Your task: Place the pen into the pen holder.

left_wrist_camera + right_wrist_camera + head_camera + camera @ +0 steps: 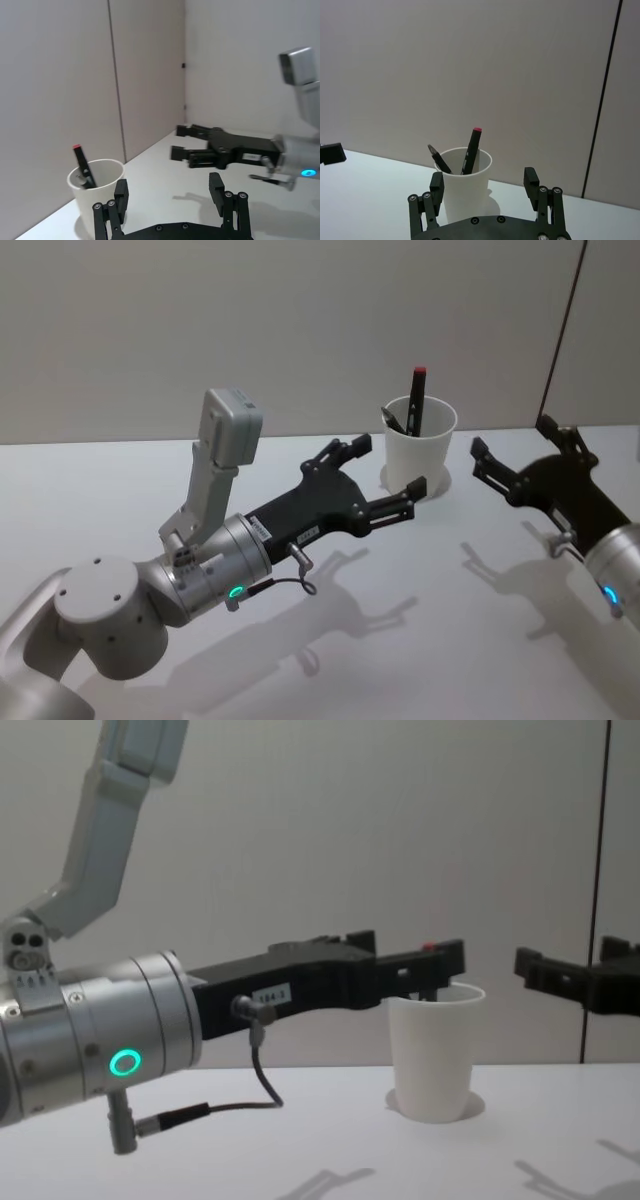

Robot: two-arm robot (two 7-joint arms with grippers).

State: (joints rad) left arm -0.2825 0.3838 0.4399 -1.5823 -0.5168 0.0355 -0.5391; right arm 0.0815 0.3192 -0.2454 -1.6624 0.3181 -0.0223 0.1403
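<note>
The pen holder [420, 450], a white paper cup, stands upright on the table toward the back. A black pen [417, 400] with a red cap leans inside it, beside a second dark pen [396, 420]. My left gripper [388, 468] hovers just left of the cup, open and empty. On the cup's other side my right gripper [512, 438] is also open and empty. The right wrist view looks past its own gripper [484, 180] at the cup [465, 195] and the red-capped pen [471, 150]. In the left wrist view the cup [92, 192] sits by my left gripper [168, 187].
The white table [400, 640] carries the arms' shadows in front. A grey wall [300, 330] runs close behind the cup, with a dark vertical seam [565, 320] at the right. From the chest, my left gripper [410, 955] crosses above the cup [432, 1055].
</note>
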